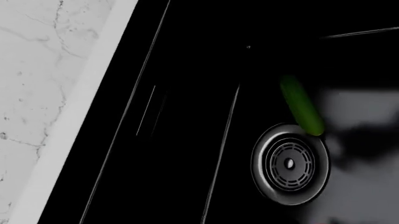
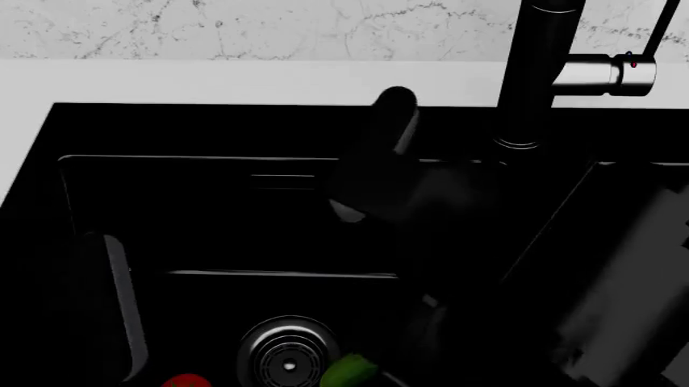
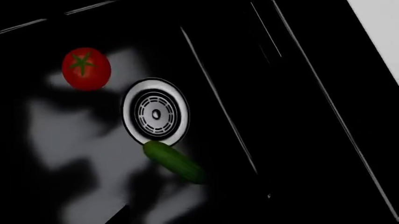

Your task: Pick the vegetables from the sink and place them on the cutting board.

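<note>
The red tomato lies on the floor of the black sink, apart from the round metal drain. The dark green cucumber lies with one end against the drain's rim. In the head view only the tomato's top and one end of the cucumber peek in at the bottom edge. In the left wrist view the cucumber is beside the drain. My arms are dark shapes over the basin, left and right. Their jaws blend into the black. The cutting board is out of view.
A tall black faucet with a steel lever stands behind the divider, and a second basin lies to the right. White marble counter borders the sink at the back and on the left.
</note>
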Robot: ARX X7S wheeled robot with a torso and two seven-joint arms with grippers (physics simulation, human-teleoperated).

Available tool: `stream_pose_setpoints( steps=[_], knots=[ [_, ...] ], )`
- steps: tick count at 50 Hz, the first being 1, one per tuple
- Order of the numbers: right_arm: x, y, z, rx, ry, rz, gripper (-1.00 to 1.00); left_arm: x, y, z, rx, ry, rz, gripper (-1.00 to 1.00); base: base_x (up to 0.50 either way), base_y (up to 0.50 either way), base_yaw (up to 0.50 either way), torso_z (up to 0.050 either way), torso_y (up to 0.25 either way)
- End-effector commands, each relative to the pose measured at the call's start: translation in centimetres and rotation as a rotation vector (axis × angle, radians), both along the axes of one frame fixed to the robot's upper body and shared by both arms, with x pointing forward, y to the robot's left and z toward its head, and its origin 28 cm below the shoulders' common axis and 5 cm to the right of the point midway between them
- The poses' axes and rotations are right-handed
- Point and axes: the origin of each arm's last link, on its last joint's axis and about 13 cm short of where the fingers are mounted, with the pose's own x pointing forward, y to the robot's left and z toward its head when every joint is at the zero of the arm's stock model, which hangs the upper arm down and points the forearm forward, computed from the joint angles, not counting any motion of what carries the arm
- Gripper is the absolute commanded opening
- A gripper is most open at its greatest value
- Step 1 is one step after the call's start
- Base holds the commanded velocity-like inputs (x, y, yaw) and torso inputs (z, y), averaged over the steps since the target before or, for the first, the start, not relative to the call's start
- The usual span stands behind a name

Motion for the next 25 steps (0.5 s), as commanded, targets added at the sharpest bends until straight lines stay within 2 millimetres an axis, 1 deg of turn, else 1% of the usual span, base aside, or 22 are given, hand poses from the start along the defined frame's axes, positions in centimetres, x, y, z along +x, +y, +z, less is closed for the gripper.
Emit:
stream_pose_setpoints(
  steps=[1, 5, 9, 16, 19, 25],
  knots=[
    [2.6, 0.2, 1.5, -0.091, 0.039, 0.018, 1.00, 2.6, -1.1, 1.3, 0.087, 0.118, -0.047, 1.00, 0.03, 0.00, 0.00, 0.000, 0.000],
    [2.6, 0.2, 1.5, -0.110, 0.053, 0.028, 1.00, 2.8, -1.1, 0.9, 0.110, 0.136, -0.081, 1.00, 0.03, 0.00, 0.00, 0.000, 0.000],
    [2.8, 0.2, 1.2, -0.107, 0.057, 0.025, 1.00, 2.7, -1.2, 0.4, 0.129, 0.202, -0.093, 1.00, 0.03, 0.00, 0.00, 0.000, 0.000],
    [2.9, 0.0, 1.0, -0.105, 0.069, 0.022, 1.00, 1.7, -1.2, 0.1, 0.097, 0.279, -0.134, 1.00, 0.03, 0.00, 0.00, 0.000, 0.000],
    [3.0, 0.0, 1.0, -0.112, 0.077, 0.022, 1.00, 1.7, -1.1, -0.4, 0.106, 0.303, -0.137, 1.00, 0.03, 0.00, 0.00, 0.000, 0.000],
    [3.1, 0.1, 1.0, -0.108, 0.077, 0.021, 1.00, 1.9, -1.1, -0.8, 0.089, 0.324, -0.123, 1.00, 0.03, 0.00, 0.00, 0.000, 0.000]
  ],
)
